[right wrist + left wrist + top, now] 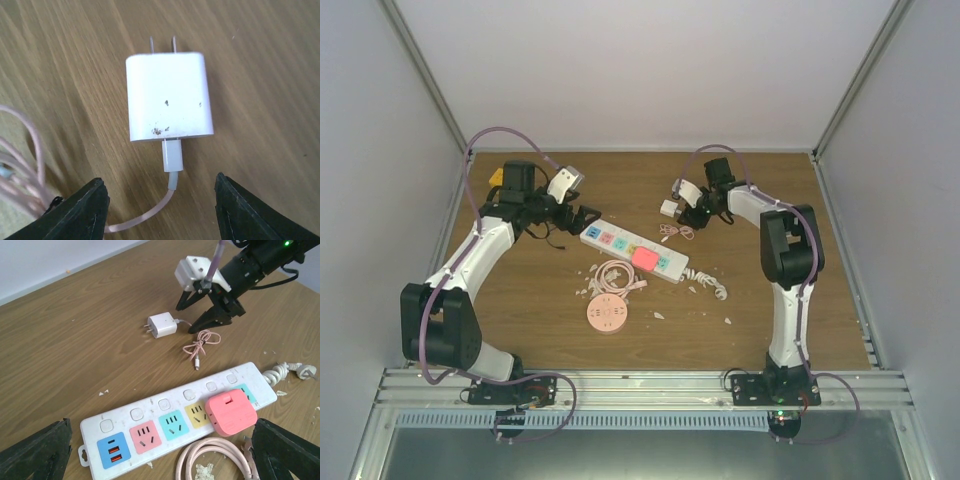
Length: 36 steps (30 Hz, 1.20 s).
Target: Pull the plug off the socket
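Note:
A white power strip [617, 243] lies across the middle of the table, with a pink plug [645, 257] seated in a socket near its right end. Both show in the left wrist view: the strip [150, 407] and the pink plug [231, 413]. A white charger [668, 209] lies loose on the wood behind the strip, prongs free. My right gripper [692, 216] is open just over the charger [169, 97], its fingers [80, 210] either side of the charger's pink cable [145, 215]. My left gripper [582, 218] is open and empty above the strip's left end.
A coiled pink cable [613, 276] and a round pink disc [608, 315] lie in front of the strip. The strip's white cord and plug [710, 285] trail to the right. White flakes are scattered about. Enclosure walls stand on three sides.

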Each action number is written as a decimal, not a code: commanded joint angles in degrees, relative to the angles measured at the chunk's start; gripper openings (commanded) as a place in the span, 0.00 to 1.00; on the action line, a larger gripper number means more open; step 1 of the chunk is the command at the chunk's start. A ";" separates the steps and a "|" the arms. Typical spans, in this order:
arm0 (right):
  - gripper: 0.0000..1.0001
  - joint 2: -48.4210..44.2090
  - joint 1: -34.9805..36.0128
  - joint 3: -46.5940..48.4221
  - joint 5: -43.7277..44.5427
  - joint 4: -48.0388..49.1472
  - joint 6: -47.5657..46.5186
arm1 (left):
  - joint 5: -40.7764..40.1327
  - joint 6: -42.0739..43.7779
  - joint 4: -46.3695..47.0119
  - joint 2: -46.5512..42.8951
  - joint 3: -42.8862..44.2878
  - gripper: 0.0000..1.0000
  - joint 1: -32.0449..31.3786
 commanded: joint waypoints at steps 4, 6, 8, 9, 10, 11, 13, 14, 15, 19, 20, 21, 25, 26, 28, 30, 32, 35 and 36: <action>0.53 4.32 -0.89 1.66 2.04 1.17 0.26 | 1.94 -0.82 1.73 -1.42 -1.41 0.97 0.40; 0.49 4.90 -1.03 1.60 2.59 1.43 0.38 | 2.27 -0.94 1.70 -1.15 -1.40 0.98 0.41; 0.41 5.21 -1.04 1.50 3.05 1.69 0.60 | 2.50 -0.91 1.65 -0.98 -1.25 0.98 0.36; 0.38 5.31 -1.10 1.46 3.30 1.99 0.84 | 2.44 -0.87 1.59 -0.87 -1.16 0.98 0.38; 0.34 5.34 -1.14 1.53 3.57 2.17 1.16 | 2.39 -0.88 1.53 -0.78 -1.18 0.98 0.35; 0.28 5.32 -1.15 1.82 3.75 2.25 1.43 | 2.29 -0.87 1.56 -0.83 -1.08 0.98 0.41; 0.17 5.12 -1.29 2.34 3.82 2.29 2.15 | 1.45 -1.48 2.15 -1.20 -1.20 0.98 0.62; 0.12 4.88 -1.28 2.49 3.67 2.37 2.49 | 1.33 -1.63 2.36 -1.42 -1.34 0.98 0.89; 0.08 4.57 -1.30 2.61 3.55 2.58 2.81 | 1.37 -1.73 2.65 -1.64 -1.47 0.98 1.12; 0.01 1.91 -1.22 2.49 2.72 3.80 3.51 | 1.70 -0.51 1.42 -2.45 -1.21 0.99 1.99; 0.01 0.97 -1.28 2.27 2.38 4.02 3.55 | 1.68 0.14 0.68 -2.61 -0.96 0.99 2.16; 0.01 0.07 -1.23 2.20 1.94 4.19 3.49 | 1.73 0.82 -0.13 -2.68 -0.70 0.99 2.30; 0.01 -3.77 -1.27 2.96 -0.70 2.81 3.88 | 3.06 3.56 -2.93 -3.90 0.06 0.99 2.86; 0.00 -4.76 -1.22 3.17 -1.39 2.41 4.42 | 3.85 4.43 -3.59 -4.46 0.22 0.99 2.86; 0.01 -6.91 -1.22 3.54 -3.15 1.42 5.87 | 7.23 6.77 -5.51 -5.47 0.97 0.99 2.96; 0.01 -9.15 -1.28 3.47 -5.91 0.19 7.05 | 10.55 9.33 -7.47 -6.75 1.50 0.99 2.96; 0.01 -11.52 -1.18 3.44 -8.76 -1.35 7.84 | 12.17 12.15 -8.50 -8.65 2.06 0.99 2.95; 0.01 -15.27 -0.70 2.91 -13.06 -3.93 8.51 | 12.01 16.25 -10.84 -10.67 3.52 0.99 2.75; 0.01 -16.49 -0.37 2.34 -14.25 -4.41 8.68 | 11.76 17.63 -11.85 -11.09 4.31 0.99 2.69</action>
